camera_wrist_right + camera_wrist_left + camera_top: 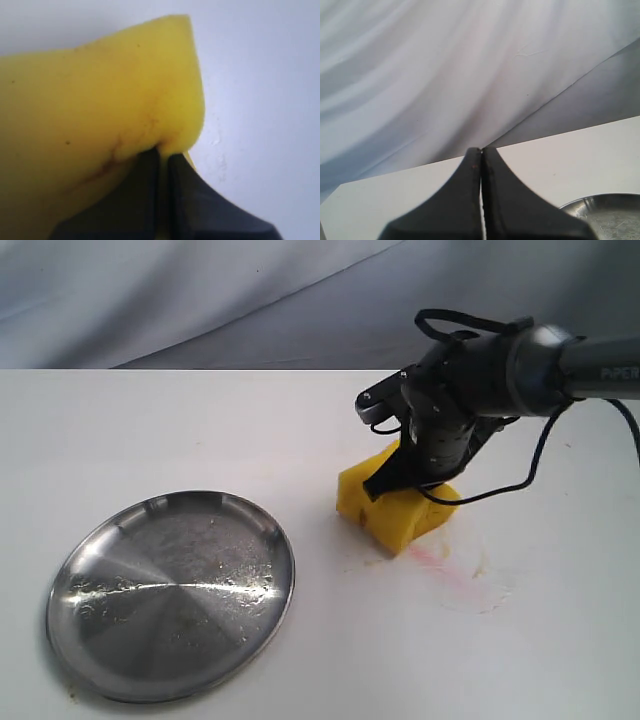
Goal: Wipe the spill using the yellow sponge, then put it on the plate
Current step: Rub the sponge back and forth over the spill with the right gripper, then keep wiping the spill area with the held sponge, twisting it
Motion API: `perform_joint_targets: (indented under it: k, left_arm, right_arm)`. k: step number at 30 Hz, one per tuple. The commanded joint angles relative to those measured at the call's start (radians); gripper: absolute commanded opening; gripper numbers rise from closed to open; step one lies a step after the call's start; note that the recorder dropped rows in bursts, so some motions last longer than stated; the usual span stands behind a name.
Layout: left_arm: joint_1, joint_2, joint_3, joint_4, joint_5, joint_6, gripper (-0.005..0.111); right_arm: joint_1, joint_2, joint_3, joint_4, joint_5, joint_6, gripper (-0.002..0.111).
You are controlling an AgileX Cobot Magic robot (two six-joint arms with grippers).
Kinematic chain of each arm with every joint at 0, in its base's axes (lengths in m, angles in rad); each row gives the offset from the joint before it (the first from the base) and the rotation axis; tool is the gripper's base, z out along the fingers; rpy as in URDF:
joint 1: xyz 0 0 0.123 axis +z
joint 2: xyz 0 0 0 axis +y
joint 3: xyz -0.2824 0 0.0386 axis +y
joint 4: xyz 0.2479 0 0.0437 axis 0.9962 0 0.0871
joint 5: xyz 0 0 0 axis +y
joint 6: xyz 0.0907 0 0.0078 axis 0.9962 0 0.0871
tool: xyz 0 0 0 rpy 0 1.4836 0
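Note:
The yellow sponge [395, 512] rests on the white table at centre right, squeezed and folded where my right gripper [408, 475] is shut on it from above. In the right wrist view the sponge [95, 100] bulges over the pinching jaws, with brownish stains on its face. Just right of the sponge lies the spill [452, 570], now a faint pinkish smear with a pale ring. The steel plate [100, 560] sits at the lower left. My left gripper [481, 150] is shut on nothing, raised above the table near the plate [605, 205]; it is out of the exterior view.
A grey-white cloth backdrop [200, 300] hangs behind the table. The right arm and its black cable [530, 465] reach in from the right edge. Small crumbs and droplets dot the plate's surface.

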Motion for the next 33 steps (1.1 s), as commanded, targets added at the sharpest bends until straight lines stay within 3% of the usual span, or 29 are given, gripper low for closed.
perform_joint_targets:
  k: [1,6,18,24,33]
  left_arm:
    - [0.004,-0.003,-0.003,-0.007,-0.005,-0.009,0.0]
    - [0.004,-0.003,-0.003,-0.007,-0.005,-0.009,0.0]
    - [0.004,-0.003,-0.003,-0.007,-0.005,-0.009,0.0]
    - [0.004,-0.003,-0.003,-0.007,-0.005,-0.009,0.0]
    - [0.004,-0.003,-0.003,-0.007,-0.005,-0.009,0.0]
  right_arm:
    - [-0.059,0.029,-0.09,-0.04,0.103,-0.011,0.0]
    - [-0.107,0.005,-0.05,0.097,0.159,-0.121,0.0]
    - [-0.09,-0.29,0.342,0.145,0.063,-0.124,0.0]
    - [-0.087,-0.392,0.457,0.237,0.043,-0.156,0.0]
    - [0.082,-0.334,0.451,0.253,-0.072,-0.158,0.0]
